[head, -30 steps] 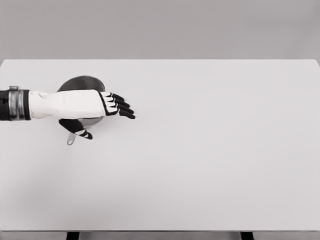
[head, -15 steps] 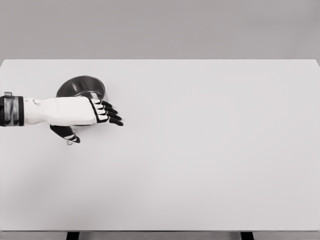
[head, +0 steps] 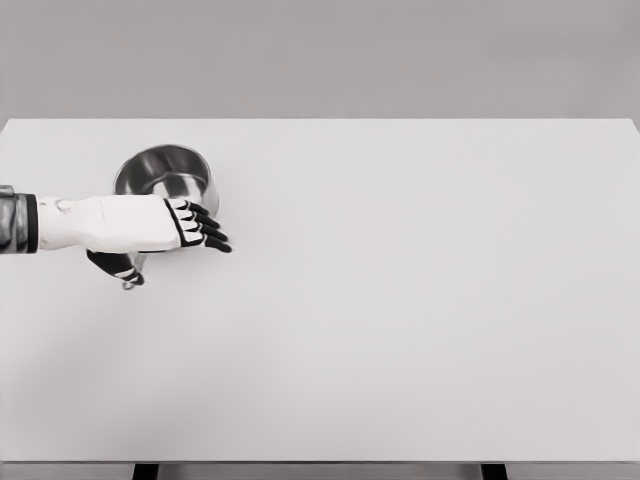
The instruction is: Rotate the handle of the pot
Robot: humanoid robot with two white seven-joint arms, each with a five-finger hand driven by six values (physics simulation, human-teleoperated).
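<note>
Pot (head: pixel 163 170): round, shiny steel, far left of table (head: pixel 400 300).
Handle (head: pixel 130 281): thin metal, pointing toward near edge, slightly left; mostly hidden.
Left hand (head: pixel 135 224): over pot's near rim, black fingers (head: pixel 208 233) extended, thumb curled beside handle; grip unclear.

steel pot (head: pixel 165 170) | upright, table's far left; handle (head: pixel 131 278) seemingly points near

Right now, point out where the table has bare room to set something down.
Everything right of the round steel pot is bare white table, out to the right edge. The near strip in front of the left hand is bare too. It is crowded only at the far left, where that hand lies over the pot's near side and handle.
</note>
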